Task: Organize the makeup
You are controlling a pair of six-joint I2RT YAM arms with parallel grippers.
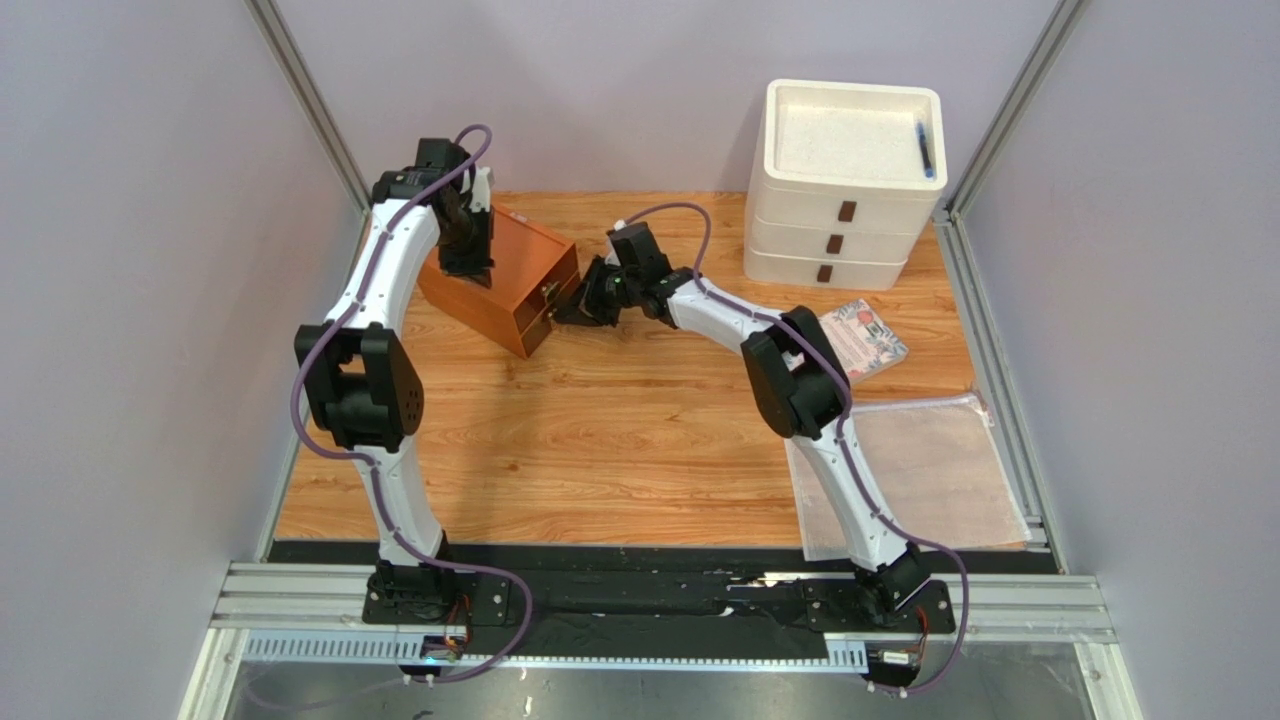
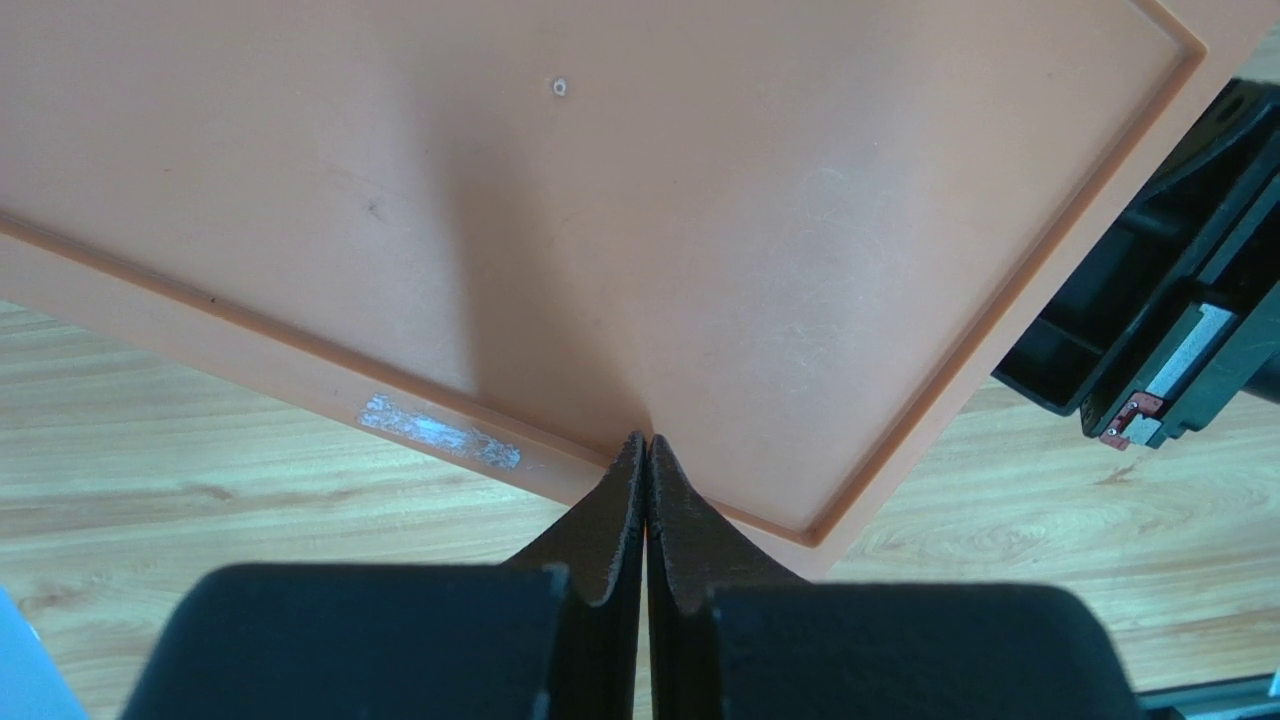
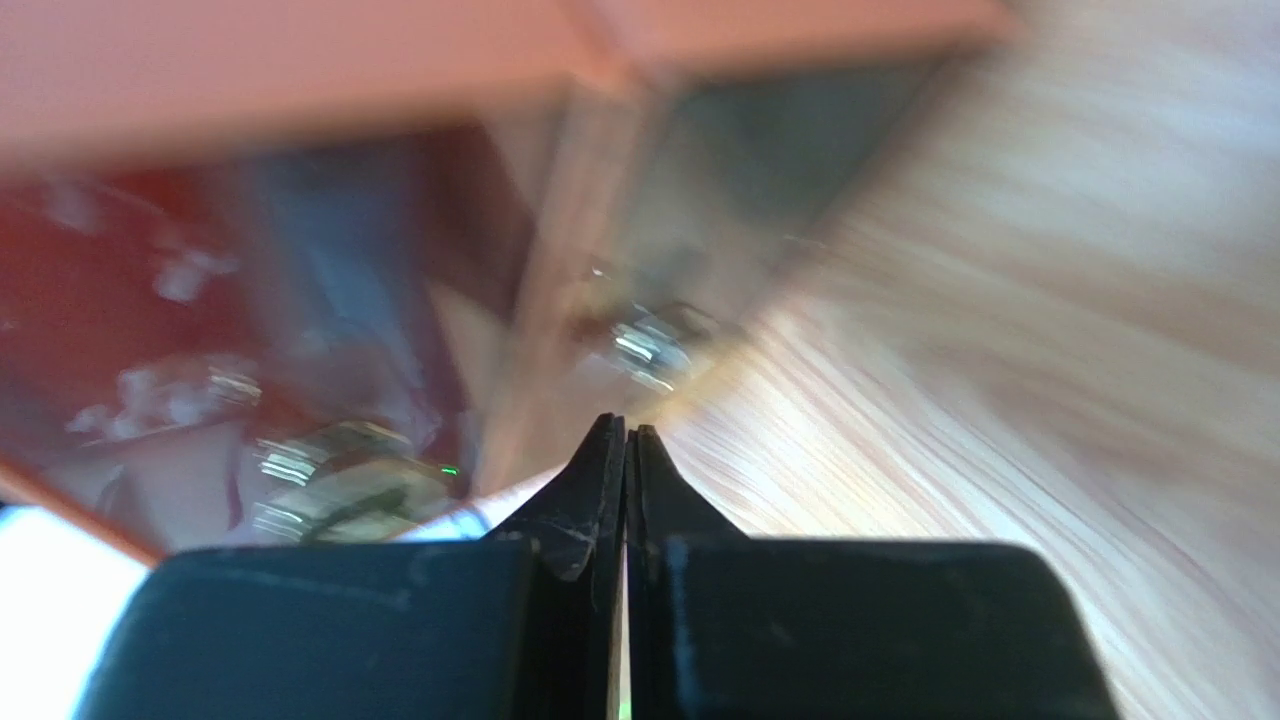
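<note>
An orange-brown box (image 1: 504, 285) lies on the table at the back left, its drawer fronts facing right. My left gripper (image 1: 466, 263) is shut and its tips rest on the box's top panel (image 2: 601, 225). It holds nothing in the left wrist view (image 2: 646, 443). My right gripper (image 1: 568, 311) is shut and empty at the box's drawer fronts. In the blurred right wrist view the gripper (image 3: 625, 428) points at the box's glossy drawer fronts, which have shiny metal handles. No makeup shows.
A white stack of three drawers (image 1: 842, 180) stands at the back right with a dark pen-like thing (image 1: 924, 150) on top. A printed packet (image 1: 864, 338) lies in front of it. A large clear plastic bag (image 1: 917, 473) lies at the right, partly under my right arm.
</note>
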